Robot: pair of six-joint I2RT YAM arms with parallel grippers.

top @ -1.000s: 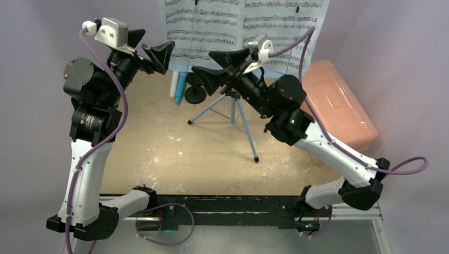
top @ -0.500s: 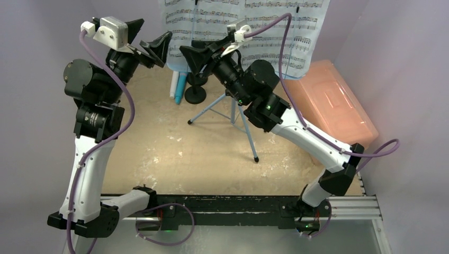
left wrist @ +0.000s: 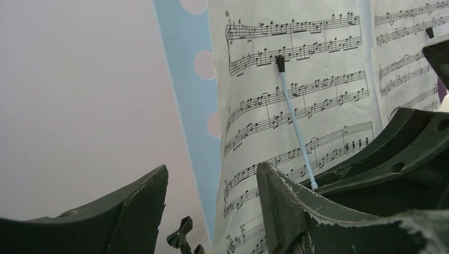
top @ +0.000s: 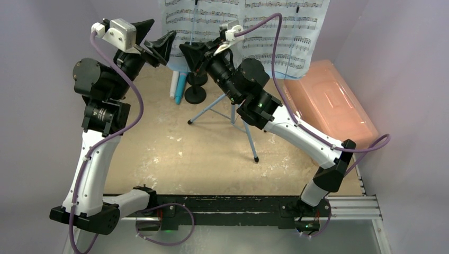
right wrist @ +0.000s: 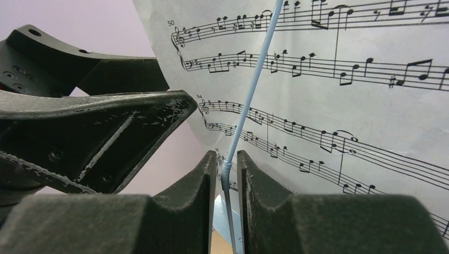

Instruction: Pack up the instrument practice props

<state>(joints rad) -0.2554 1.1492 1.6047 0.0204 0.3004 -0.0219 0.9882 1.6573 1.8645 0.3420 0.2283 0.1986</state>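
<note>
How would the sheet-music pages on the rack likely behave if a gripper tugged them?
Probably floppy: the sheet-music pages are thin paper, one edge curving. Likely to snag or tear, since a light-blue wire lies across them.

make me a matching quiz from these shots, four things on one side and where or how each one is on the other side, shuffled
Things
1. pink translucent plastic box
2. printed sheet-music pages
3. light-blue perforated music rack
4. left tool

Places or states
A. jaws wide apart, nothing between them
B. stands on tripod legs on the tan table
C. lies at the table's right edge
D. propped upright on the rack, at the far side

Pairs: 1-C, 2-D, 3-B, 4-A
</note>
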